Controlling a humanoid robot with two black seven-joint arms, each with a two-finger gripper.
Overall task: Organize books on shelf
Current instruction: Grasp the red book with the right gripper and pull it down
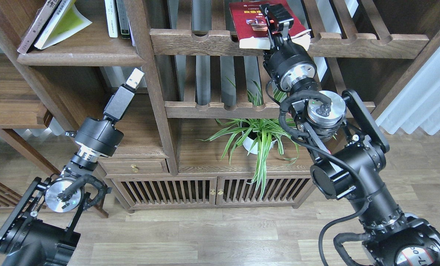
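The red book [247, 18] with a yellow title lies on the upper slatted rack, its front edge hanging over the notched rail and its cover turned slightly askew. My right gripper [275, 22] is at that front edge, one finger over the cover, closed on the book. The lime-yellow book [66, 24] and the dark maroon book [39, 24] lean to the left on the solid dark-brown shelf [81, 57] at the top left. My left gripper [135, 78] is shut and empty, below and to the right of that shelf, next to the bookcase post.
Thin white and dark upright books [116, 18] stand at the shelf's right end. A lower slatted rack [212, 109] runs beneath the upper one. A potted spider plant [257, 136] stands on the drawer-top board under my right arm. A curtain [427, 92] hangs at the right.
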